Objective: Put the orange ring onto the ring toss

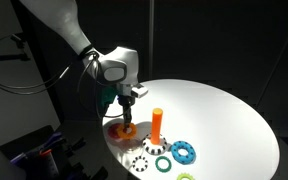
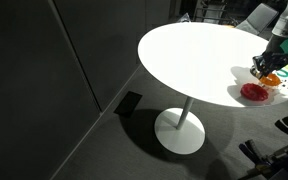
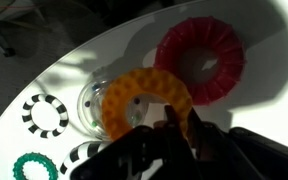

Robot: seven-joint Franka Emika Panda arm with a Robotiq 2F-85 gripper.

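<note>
**Orange ring at the claw, peg not yet reached**

The orange ring is low over the tabletop, in the lower middle of the wrist view. There its band overlaps a clear ring on its left and the edge of the red ring at upper right. The claw comes in from the bottom of that frame, and its dark fingers sit on either side of the ring's near rim. They are parted only about as far as the band is thick. They are pressed onto the ring, and it is lifted clear of the surface.

In an exterior view the claw points straight down at the orange and red patch left of centre. The ring toss stands upright just to the right of it, with a black-and-white striped ring around its base. In the opposite exterior view the claw is at the far right edge of the tabletop, above the red ring.

By my reading the approach to the ring is done and the grasp is just made. What is left is most of the task: raise the ring above the peg's top, carry it across, centre the hole over the peg, and release it.
</note>
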